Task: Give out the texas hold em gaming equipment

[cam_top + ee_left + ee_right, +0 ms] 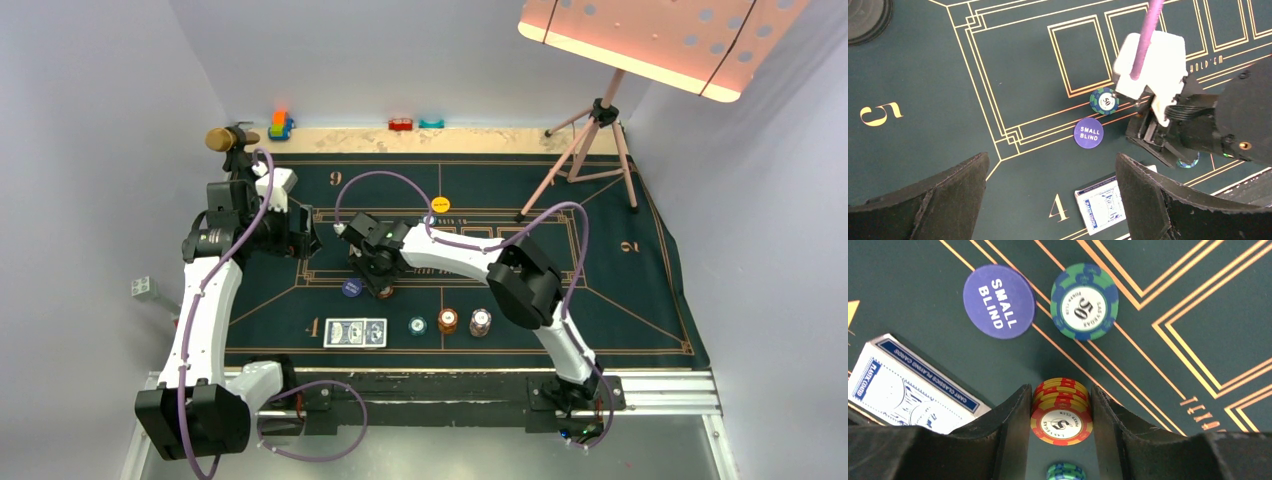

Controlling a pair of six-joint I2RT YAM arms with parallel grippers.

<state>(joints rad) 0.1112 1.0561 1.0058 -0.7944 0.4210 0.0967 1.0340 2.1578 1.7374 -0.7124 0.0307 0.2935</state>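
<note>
**Distribution of poker equipment over the green felt mat (620,300), part-way stage.** The right end effector (1060,390) is closed on a short red-and-yellow chip stack (1061,416), with one finger pressed against each side. Whether the stack rests on the felt or is lifted just clear cannot be told. It sits at the middle-left of the mat, near the dark blue "SMALL BLIND" disc (999,301) and a single green-and-blue 50 chip (1084,301). Both of these lie flat on the gold betting lines beyond the printed 4. The left end effector (1052,165) hangs empty with its jaws fully spread, above the same region and apart from every item. The yellow disc (440,204) lies at the far middle of the layout. Along the near edge lies the card deck (355,332), and beside it stand a teal stack (417,325), an orange stack (447,320) and a red-and-white stack (480,322). Judged from this layout, the two discs and two chips are placed and one stack is in hand. The cards and most chips are not yet shared out to the numbered positions
</note>
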